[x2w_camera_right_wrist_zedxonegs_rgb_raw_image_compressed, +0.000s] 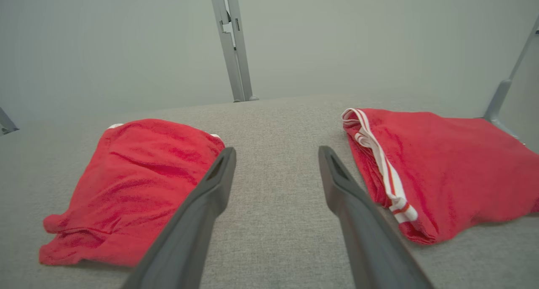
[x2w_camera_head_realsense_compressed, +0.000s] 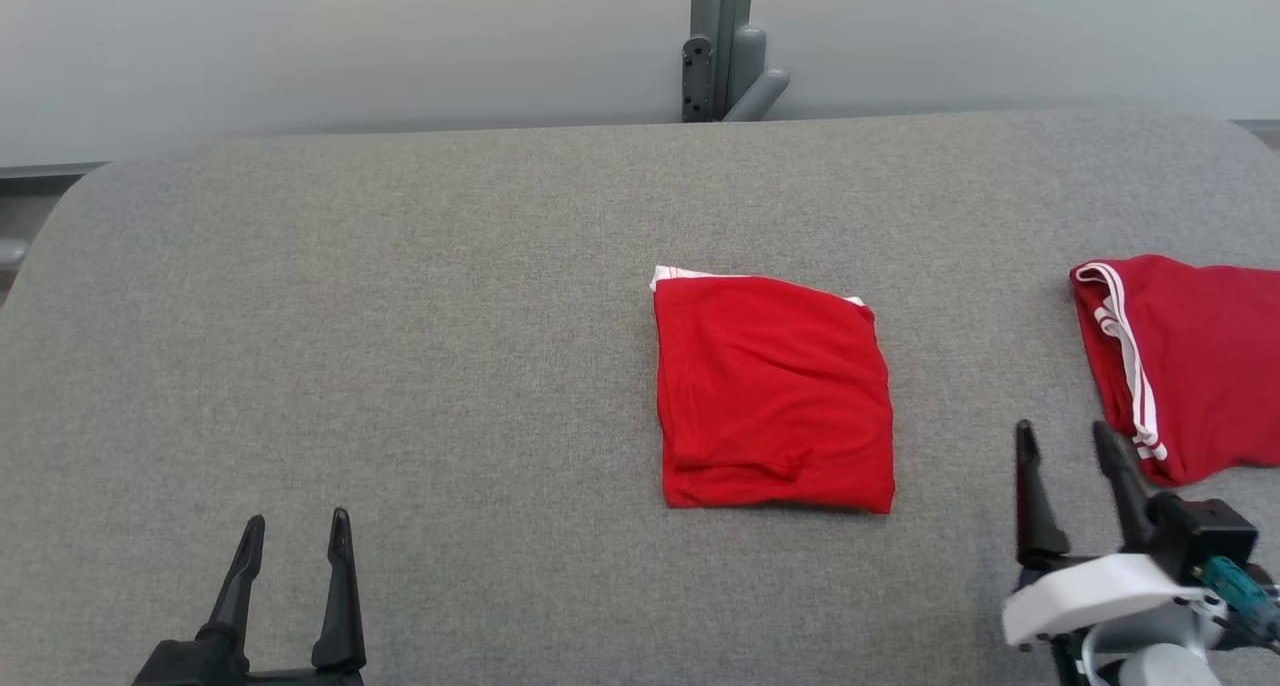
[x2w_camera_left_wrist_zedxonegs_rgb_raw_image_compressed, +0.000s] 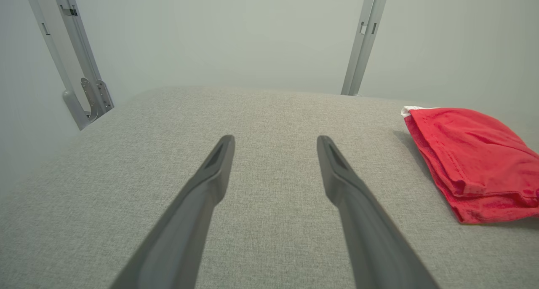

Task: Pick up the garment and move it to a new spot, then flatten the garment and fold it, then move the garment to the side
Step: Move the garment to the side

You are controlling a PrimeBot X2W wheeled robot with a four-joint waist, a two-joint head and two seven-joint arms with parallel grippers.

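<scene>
Head view: grey fabric-covered table (x2w_camera_head_realsense_compressed: 400, 366) w/ 2 red garments. The plain red cloth garment, folded into a neat square (x2w_camera_head_realsense_compressed: 772, 396), lies flat approx mid-table. The red garment w/ white side stripes (x2w_camera_head_realsense_compressed: 1190, 366) is at the right edge, partly out of frame and well apart from the square. 1 grey metal post (x2w_camera_head_realsense_compressed: 722, 41) stands behind the table. Left gripper (x2w_camera_head_realsense_compressed: 297, 518) is at lower left, released, nothing held. Right gripper (x2w_camera_head_realsense_compressed: 1063, 429) is at lower right, also released and empty, tips just beside the striped garment. Left wrist view: left gripper (x2w_camera_left_wrist_zedxonegs_rgb_raw_image_compressed: 274, 139) fingers spread over bare table, folded square (x2w_camera_left_wrist_zedxonegs_rgb_raw_image_compressed: 476, 162) off to its right, not touched; 2 posts here. Right wrist view: right gripper (x2w_camera_right_wrist_zedxonegs_rgb_raw_image_compressed: 276, 150) wide apart, aimed at the bare strip between the 2 garments, square (x2w_camera_right_wrist_zedxonegs_rgb_raw_image_compressed: 134, 183) on one side, striped garment (x2w_camera_right_wrist_zedxonegs_rgb_raw_image_compressed: 442, 167) on the other. Progress, my read: pick-up, flatten and fold look done for the square, and only the move to the side is left. The striped garment prob. sits where that move ends. Count: 2 garments, 2 grippers, 1 table.
</scene>
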